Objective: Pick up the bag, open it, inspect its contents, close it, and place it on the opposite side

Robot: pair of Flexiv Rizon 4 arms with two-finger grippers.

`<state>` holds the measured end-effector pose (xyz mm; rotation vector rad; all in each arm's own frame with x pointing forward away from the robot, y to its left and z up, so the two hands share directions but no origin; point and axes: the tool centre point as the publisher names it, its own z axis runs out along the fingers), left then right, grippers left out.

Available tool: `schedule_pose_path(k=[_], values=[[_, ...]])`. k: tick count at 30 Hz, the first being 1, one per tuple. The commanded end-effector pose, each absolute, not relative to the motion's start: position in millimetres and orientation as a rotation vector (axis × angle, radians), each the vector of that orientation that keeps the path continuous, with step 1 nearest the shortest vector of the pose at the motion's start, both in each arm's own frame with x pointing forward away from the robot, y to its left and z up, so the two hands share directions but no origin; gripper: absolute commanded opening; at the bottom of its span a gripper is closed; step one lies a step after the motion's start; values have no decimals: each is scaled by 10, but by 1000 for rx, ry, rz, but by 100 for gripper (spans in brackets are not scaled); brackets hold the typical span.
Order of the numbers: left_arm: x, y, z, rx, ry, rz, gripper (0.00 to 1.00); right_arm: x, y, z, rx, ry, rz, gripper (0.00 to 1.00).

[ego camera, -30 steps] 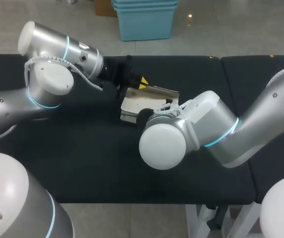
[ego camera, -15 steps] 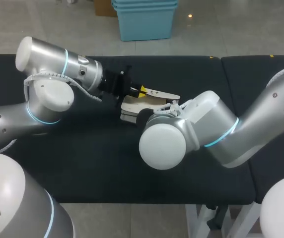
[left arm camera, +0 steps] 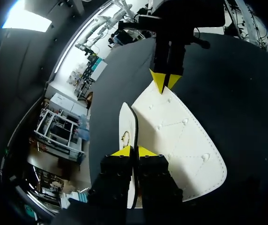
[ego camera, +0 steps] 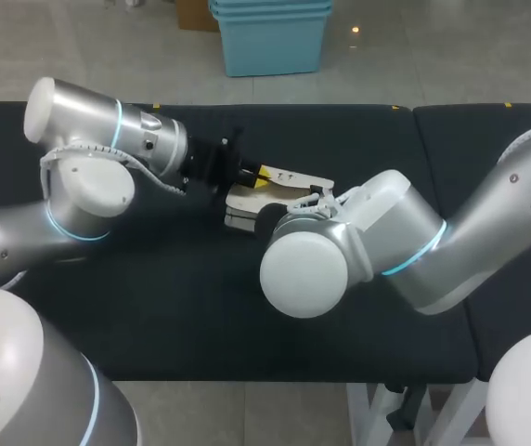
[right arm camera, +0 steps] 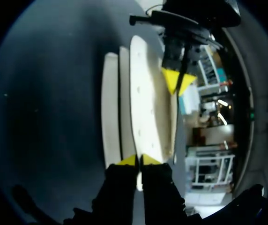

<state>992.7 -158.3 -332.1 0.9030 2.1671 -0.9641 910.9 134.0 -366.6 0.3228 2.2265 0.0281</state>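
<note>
Black padding covers the table [ego camera: 154, 307], and the white bag [ego camera: 240, 209] lies near its middle, between the two arms. The left pincer [left arm camera: 134, 151] has its yellow tips pressed together on one edge of the studded flap [left arm camera: 181, 136]. The right pincer [right arm camera: 138, 160] holds the bag's body still, so the flap is held by the left one alone, slightly raised off the body. I judge the flap step to be in hand, but this pose does not show whether the flap is going up or down. Either way, the next move calls for the left arm alone to travel while the right stays still, keeping the flap taut without dragging the body. The bag's inside is hidden under the flap, and a small gold clasp [left arm camera: 124, 137] is barely legible. In the head view the right arm's wrist covers its own pincer.
</note>
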Motion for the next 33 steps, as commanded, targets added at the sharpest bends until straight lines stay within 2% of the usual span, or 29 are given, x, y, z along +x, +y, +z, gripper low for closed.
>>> schedule_pose_path(k=[1, 33], values=[[9840, -1546, -3385, 914, 2147, -965, 0, 9115, 1356, -3688, 326, 2222, 26, 0], [9916, -1524, -3533, 876, 2165, -858, 0, 9115, 1356, -3688, 326, 2222, 26, 0]])
